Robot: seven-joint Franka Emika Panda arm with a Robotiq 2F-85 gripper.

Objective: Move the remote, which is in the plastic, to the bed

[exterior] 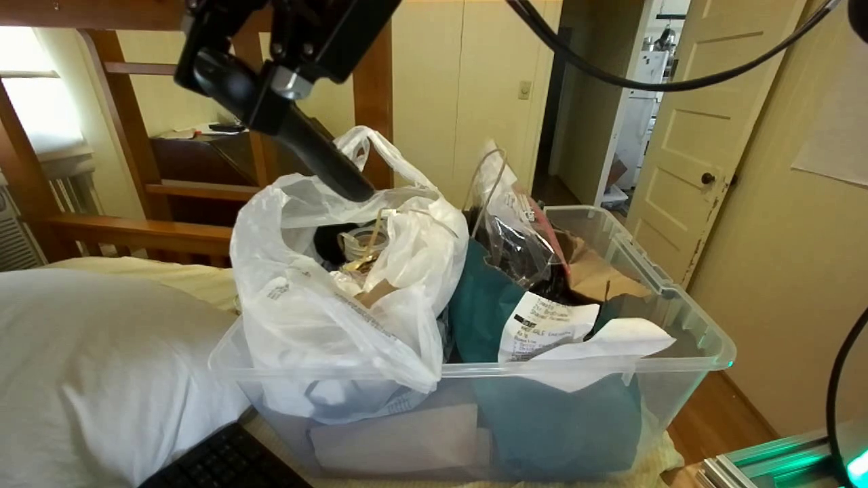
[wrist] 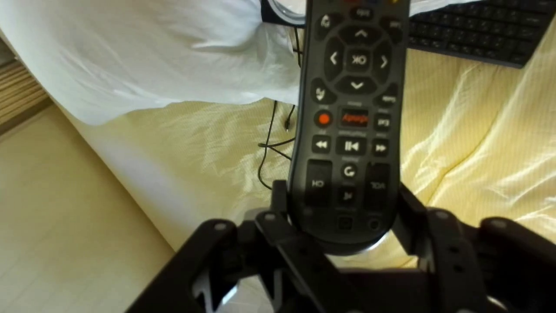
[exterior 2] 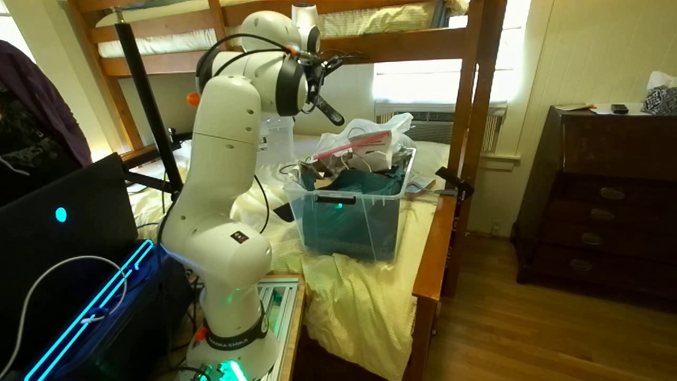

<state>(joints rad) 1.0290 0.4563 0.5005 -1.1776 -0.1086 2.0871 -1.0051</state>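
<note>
The black remote (wrist: 352, 130) is held by one end between the fingers of my gripper (wrist: 343, 200), buttons facing the wrist camera. In both exterior views the remote (exterior: 325, 159) (exterior 2: 332, 112) slants downward from the gripper (exterior: 271, 102) (exterior 2: 316, 87). In an exterior view its low end is just over or in front of the open mouth of the plastic bag (exterior: 285, 298); the depth is unclear. The bag stands in a clear bin, and its top shows in an exterior view (exterior 2: 403, 124). The bed's puffy white bedding (exterior: 102, 359) lies beside the bin and shows in the wrist view (wrist: 195, 52).
The clear bin (exterior: 583, 369) (exterior 2: 346, 194) also holds a teal bag (exterior: 485, 298) and papers. A black keyboard (exterior: 224, 461) (wrist: 486, 34) lies beside it. Thin black cables (wrist: 265, 156) lie on the yellow sheet (wrist: 469, 130). A brown wooden frame (exterior 2: 433, 254) edges the mattress.
</note>
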